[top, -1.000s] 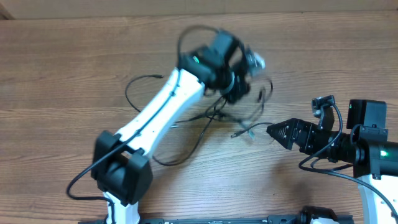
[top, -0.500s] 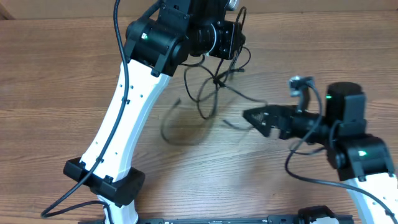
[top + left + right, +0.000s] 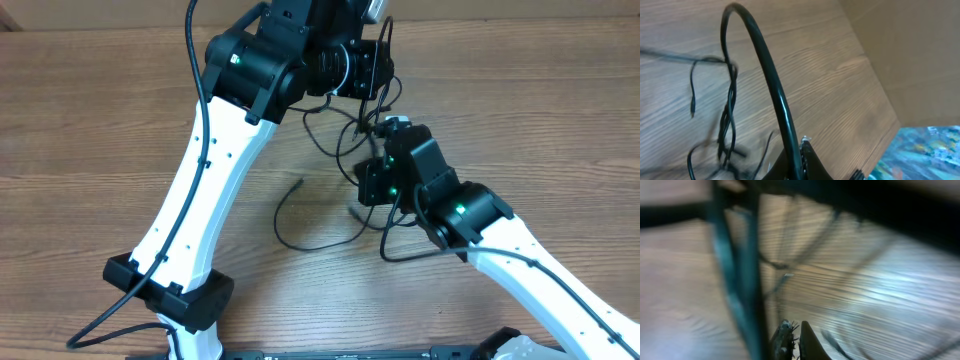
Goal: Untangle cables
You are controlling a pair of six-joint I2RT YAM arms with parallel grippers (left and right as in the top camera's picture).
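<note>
Overhead, one tangled bundle of thin black cables (image 3: 345,135) is shown strung below the left fingers (image 3: 378,72), with a loose strand lying on the wooden tabletop (image 3: 100,120). The right fingers (image 3: 796,342) are seen close beside the tangle. The left pair is closed, but whether the right pair is closed cannot be told, as the views are blurred or blocked.

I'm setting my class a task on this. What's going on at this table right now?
Two robot arms are working on a tangle of thin black cables on a wooden table. The left pincer is raised at the far side with strands hanging below it, and one loop lies on the wood. The right pincer is close in among the lower strands. The left pincer is closed, but whether the right one is closed cannot be told; the right wrist view is blurred.
</note>
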